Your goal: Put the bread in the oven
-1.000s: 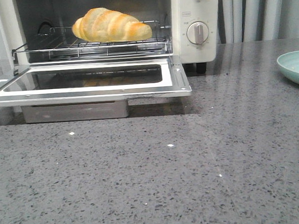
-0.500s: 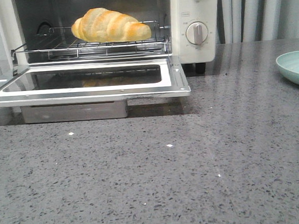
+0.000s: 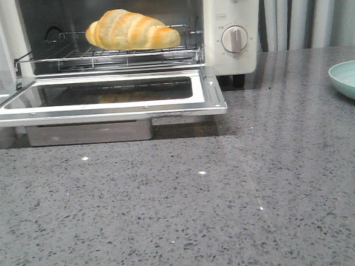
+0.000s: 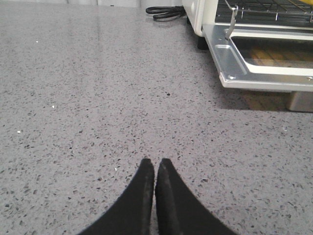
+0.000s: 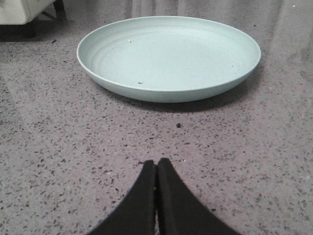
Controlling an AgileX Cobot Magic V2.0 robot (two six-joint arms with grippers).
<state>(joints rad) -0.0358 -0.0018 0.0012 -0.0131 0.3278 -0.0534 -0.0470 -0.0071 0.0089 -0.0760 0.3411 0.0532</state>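
No brand or legible writing visible; a small label above the lower knob [image 3: 235,39] is too small to read. Bread [image 3: 131,30] lies on the wire rack [image 3: 68,54] inside the oven [image 3: 233,56], door [image 3: 214,94] folded down flat. Left gripper [image 4: 155,169] and right gripper [image 5: 156,169]: tips pressed together, empty, over open grey countertop [image 3: 232,214]. Pale green plate [image 5: 168,54] sits near the right gripper, apart from it.

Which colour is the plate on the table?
Pale mint green, plain; the plate shows best in the right wrist view.
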